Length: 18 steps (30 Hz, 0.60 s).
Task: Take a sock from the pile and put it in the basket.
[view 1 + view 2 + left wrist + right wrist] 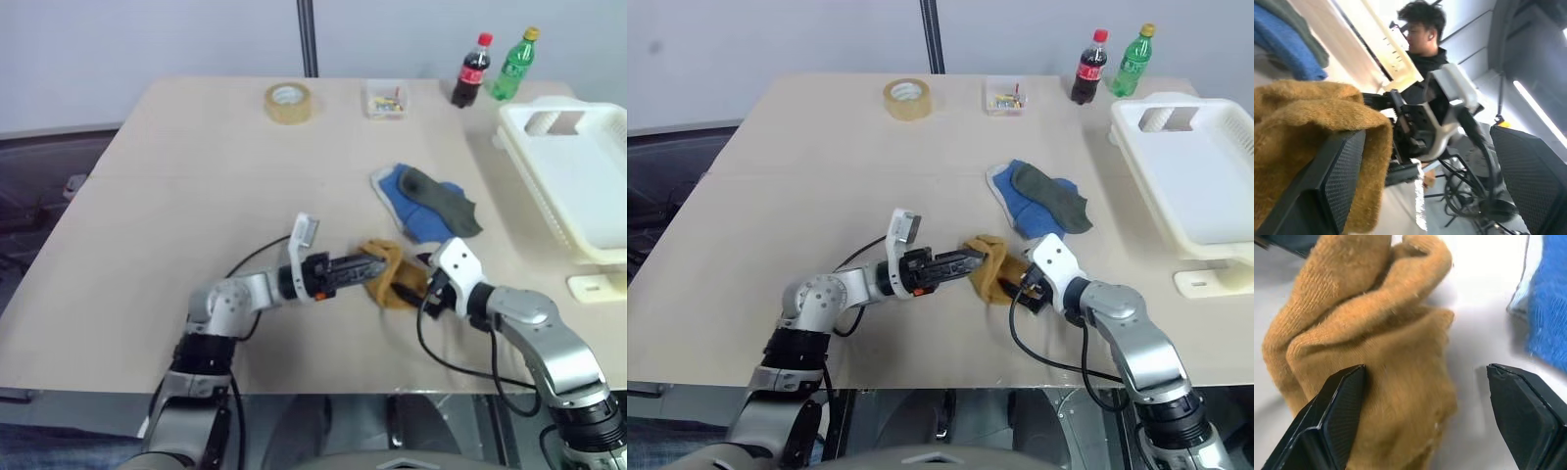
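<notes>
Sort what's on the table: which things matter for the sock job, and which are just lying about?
Job: mustard sock, between the open left gripper and open right gripper; blue and grey-green socks; basket.

Lying about: tape roll, small clear box, cola bottle, green bottle.

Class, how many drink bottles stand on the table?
2: a dark cola bottle and a green bottle, side by side at the far edge, near the basket.

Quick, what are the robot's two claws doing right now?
Left gripper: open, fingers against the yellow sock, not clamping it.
Right gripper: open, the sock between its fingers, holding nothing.
</notes>
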Available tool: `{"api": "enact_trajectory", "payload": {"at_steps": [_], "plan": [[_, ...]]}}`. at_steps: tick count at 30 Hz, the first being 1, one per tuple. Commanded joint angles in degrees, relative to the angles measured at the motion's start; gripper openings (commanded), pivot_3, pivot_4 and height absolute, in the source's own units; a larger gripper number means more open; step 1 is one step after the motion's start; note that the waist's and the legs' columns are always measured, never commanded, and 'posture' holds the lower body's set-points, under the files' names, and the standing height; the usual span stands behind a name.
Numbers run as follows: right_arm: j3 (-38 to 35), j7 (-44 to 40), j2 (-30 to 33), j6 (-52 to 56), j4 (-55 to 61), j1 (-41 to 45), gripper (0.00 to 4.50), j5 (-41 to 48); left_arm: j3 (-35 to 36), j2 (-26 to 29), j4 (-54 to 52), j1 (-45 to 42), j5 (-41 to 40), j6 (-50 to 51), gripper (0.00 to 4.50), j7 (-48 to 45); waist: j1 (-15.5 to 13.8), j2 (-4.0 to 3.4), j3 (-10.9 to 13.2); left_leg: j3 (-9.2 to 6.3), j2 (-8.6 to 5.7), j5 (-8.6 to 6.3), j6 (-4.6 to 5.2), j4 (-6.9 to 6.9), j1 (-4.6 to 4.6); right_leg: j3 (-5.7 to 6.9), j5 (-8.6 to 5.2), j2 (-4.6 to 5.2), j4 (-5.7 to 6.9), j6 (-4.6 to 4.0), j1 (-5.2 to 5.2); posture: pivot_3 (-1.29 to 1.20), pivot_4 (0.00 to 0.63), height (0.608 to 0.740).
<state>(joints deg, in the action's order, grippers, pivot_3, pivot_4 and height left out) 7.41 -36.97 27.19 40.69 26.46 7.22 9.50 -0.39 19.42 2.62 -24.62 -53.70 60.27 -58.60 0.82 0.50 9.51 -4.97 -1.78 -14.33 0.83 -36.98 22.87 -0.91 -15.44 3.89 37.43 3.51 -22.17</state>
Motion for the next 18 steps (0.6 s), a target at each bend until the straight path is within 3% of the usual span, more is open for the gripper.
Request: {"api": "enact_trajectory", "payload": {"at_steps": [1, 9, 14, 18], "plan": [[-4.3, -0.5, 1.6, 3.0, 3.5, 0.1, 4.12, 3.4, 0.8, 1.3, -2.2, 0.9, -1.5, 0.7, 4.39, -2.2, 0.0, -0.01, 0.0, 0.00, 0.00, 0.00, 0.00, 0.00, 0.00, 0.00, 0.00, 0.00, 0.00, 0.00, 0.00, 0.00, 0.150, 0.738], [-16.3, -6.1, 9.8, 13.0, 8.2, 1.4, 4.12, 16.6, -0.5, 0.5, -0.4, 0.3, 0.8, -1.6, 4.39, -2.4, -0.2, -0.04, 0.2, 0.01, -0.03, -0.01, 0.02, -0.07, 0.03, 0.01, 0.00, 0.05, -0.01, 0.01, 0.02, 0.00, 0.150, 0.738], [-22.4, -0.3, 5.1, 23.0, 5.9, 6.9, 4.31, 25.1, -1.8, -0.9, 1.5, -0.7, 2.7, -3.2, 4.46, -3.2, 0.0, -0.04, 0.2, 0.03, 0.00, -0.01, 0.03, -0.08, 0.00, -0.03, 0.01, 0.03, 0.10, 0.00, 0.02, 0.00, 0.150, 0.738], [-21.8, 4.0, 1.1, 28.1, 5.7, 10.0, 4.31, 28.1, -3.4, -1.6, 3.3, -1.2, 4.8, -4.7, 4.46, -4.2, -0.2, -0.05, 0.2, 0.05, -0.03, -0.01, 0.03, -0.12, 0.01, -0.05, 0.00, 0.04, 0.18, 0.00, 0.01, 0.00, 0.150, 0.738]]}}
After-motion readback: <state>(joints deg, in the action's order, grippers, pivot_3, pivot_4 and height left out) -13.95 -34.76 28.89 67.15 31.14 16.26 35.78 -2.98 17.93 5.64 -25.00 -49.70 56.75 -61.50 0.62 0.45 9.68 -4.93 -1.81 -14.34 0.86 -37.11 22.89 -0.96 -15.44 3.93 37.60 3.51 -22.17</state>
